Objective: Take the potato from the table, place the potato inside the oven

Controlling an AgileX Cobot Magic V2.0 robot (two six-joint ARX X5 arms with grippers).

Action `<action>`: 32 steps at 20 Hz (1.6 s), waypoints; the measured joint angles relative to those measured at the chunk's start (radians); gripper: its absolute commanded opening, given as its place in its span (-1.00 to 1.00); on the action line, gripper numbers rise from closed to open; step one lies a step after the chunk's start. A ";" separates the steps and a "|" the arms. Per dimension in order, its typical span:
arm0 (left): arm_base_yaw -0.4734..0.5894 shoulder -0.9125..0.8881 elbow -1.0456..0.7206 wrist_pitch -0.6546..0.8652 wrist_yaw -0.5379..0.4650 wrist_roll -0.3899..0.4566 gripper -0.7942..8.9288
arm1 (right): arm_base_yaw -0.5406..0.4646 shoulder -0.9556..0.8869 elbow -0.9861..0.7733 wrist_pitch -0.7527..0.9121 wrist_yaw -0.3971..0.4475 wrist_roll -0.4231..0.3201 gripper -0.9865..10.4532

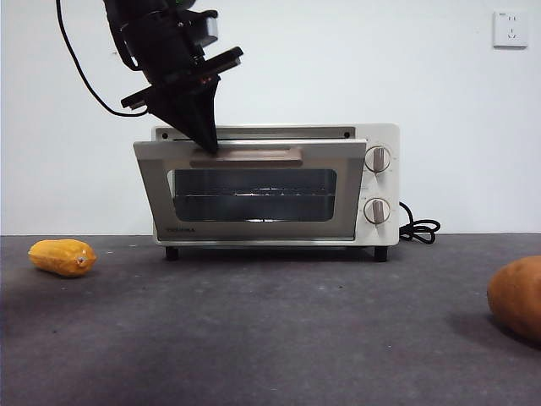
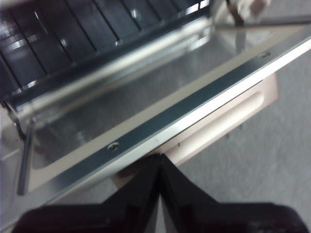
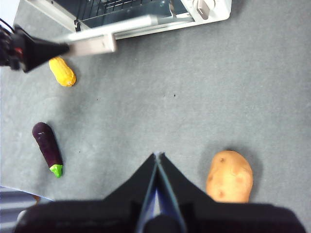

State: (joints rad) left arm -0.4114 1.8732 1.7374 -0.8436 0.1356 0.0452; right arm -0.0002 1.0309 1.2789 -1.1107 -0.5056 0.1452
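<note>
a: step?
b: door-opening stage. left gripper (image 1: 205, 144) at the oven (image 1: 275, 186) handle (image 1: 245, 156), jaws pressed together, tip against the handle's left end. door (image 1: 254, 190) tilted partway down, not flat yet.
a: gripping the handle?
b: doesn't look clamped, more like hooked or pushing on top of it. jaws closed on nothing in the wrist view, handle (image 2: 214, 126) just past the tips.
a: potato?
b: on the table (image 1: 270, 338), far right edge of front view (image 1: 517, 296), well apart from the oven. untouched.
a: right gripper?
b: hovering above the table (image 3: 156, 160), jaws together, empty. potato (image 3: 229, 176) just beside it in the wrist view.
a: other stuff?
b: yellow vegetable (image 1: 62, 257) at left, eggplant (image 3: 47, 148) on the table too. distractors, ignore.
a: next?
b: probably keep pulling the door down to fully open. then spread the right jaws, drop over the potato, grab. rack (image 2: 73, 29) inside looks bare.
</note>
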 measured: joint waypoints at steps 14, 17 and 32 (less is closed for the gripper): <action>-0.096 0.107 -0.032 -0.154 -0.129 -0.009 -0.85 | 0.000 -0.013 0.000 -0.021 0.002 -0.045 -0.83; -0.110 0.107 -0.032 -0.153 -0.143 -0.025 -0.85 | 0.000 -0.018 0.000 -0.025 0.001 -0.056 -0.83; -0.161 0.107 -0.030 -0.352 -0.054 -0.039 -0.85 | 0.000 -0.018 0.000 -0.163 0.002 -0.093 -0.82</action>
State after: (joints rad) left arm -0.5724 1.9800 1.7073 -1.1957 0.0818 0.0067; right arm -0.0002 1.0126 1.2793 -1.2732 -0.5041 0.0517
